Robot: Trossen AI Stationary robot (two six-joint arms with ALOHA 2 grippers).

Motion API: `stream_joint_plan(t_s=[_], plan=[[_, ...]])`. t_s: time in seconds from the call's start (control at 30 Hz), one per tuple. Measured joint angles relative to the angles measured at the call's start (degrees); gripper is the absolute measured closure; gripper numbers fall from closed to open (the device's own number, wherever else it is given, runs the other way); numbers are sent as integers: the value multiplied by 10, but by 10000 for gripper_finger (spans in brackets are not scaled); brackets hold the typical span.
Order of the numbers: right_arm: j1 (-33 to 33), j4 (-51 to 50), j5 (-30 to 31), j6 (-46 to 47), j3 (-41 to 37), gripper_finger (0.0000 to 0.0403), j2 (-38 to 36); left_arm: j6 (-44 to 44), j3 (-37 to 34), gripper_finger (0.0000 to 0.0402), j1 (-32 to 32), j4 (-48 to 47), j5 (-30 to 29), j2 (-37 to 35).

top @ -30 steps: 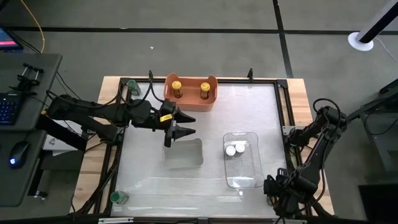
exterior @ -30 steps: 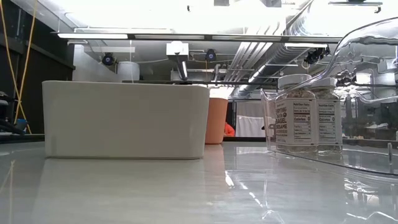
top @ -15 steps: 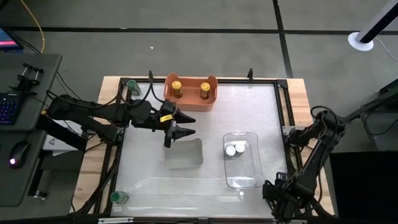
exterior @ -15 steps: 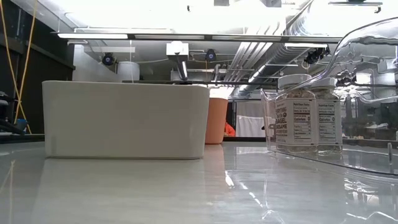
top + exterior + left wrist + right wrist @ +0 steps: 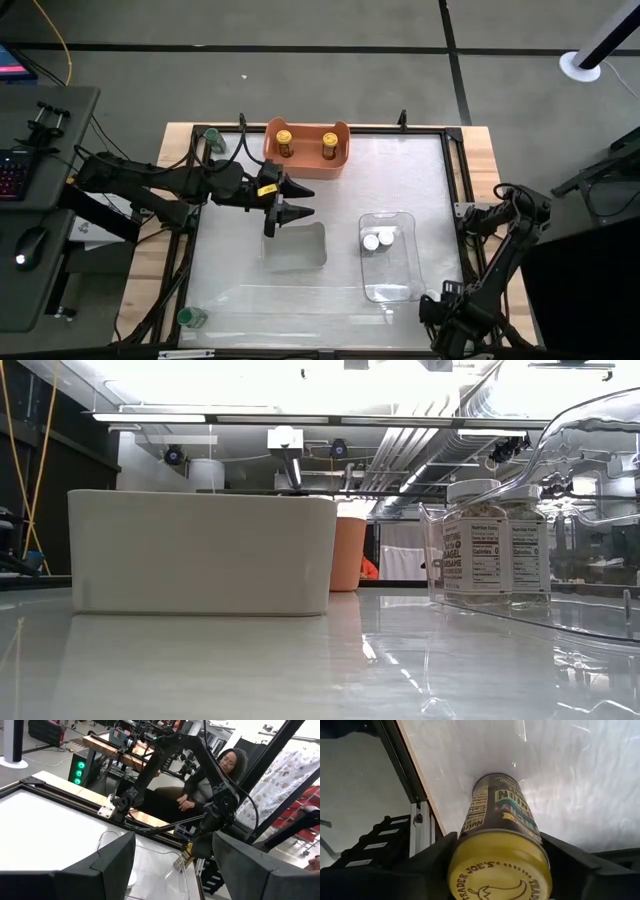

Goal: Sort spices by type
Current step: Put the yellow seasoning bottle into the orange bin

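Your right jaws stood on either side of a yellow-capped jar at the near right corner of the tabletop; both fingers flanked its cap, though you could not tell whether they pressed on it. Your left jaws hung parted and held nothing, just beyond the grey tray, which sat left of the clear tray. Two white-capped jars stood upright in the clear tray's far end. Beyond the clear tray, at the tabletop's far edge, the orange bin held two more yellow-capped jars. Well left of the clear tray, one green-capped jar sat at the near left corner inside the frame, another at the far left corner. A seated person showed in the left wrist view, past the tabletop.
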Motion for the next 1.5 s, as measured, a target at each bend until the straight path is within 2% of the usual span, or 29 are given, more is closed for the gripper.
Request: stream_joint_plan(t_s=[0.07,0.27,0.47,0.53,0.63,0.7,0.83,1.0,1.2,1.33,1.5], plan=[[-1,-4,-6,0,4,189,0,6,0,149,2,-3,0,-2],[-5,-23,-35,-1,64,190,-8,5,0,149,43,-73,-1,-61],[-34,-90,-10,-6,190,190,-27,6,1,149,86,-165,-36,-144],[-68,-107,30,-32,240,190,-27,13,1,149,92,-202,-56,-161],[-136,-114,130,-89,294,190,-28,20,1,149,92,-255,-75,-172],[-192,-122,204,-135,316,190,-28,20,1,149,91,-282,-75,-173],[-319,-108,312,-238,330,190,-28,20,-18,149,75,-282,-75,-171],[-473,-30,370,-351,329,190,-23,-6,-62,149,47,-266,-73,-171],[-632,50,361,-442,328,190,3,-48,-121,149,13,-218,-96,-173],[-718,66,280,-477,328,190,39,-85,-149,149,7,-199,-139,-171],[-779,72,190,-555,328,190,94,-89,-159,149,28,-176,-208,-166]])
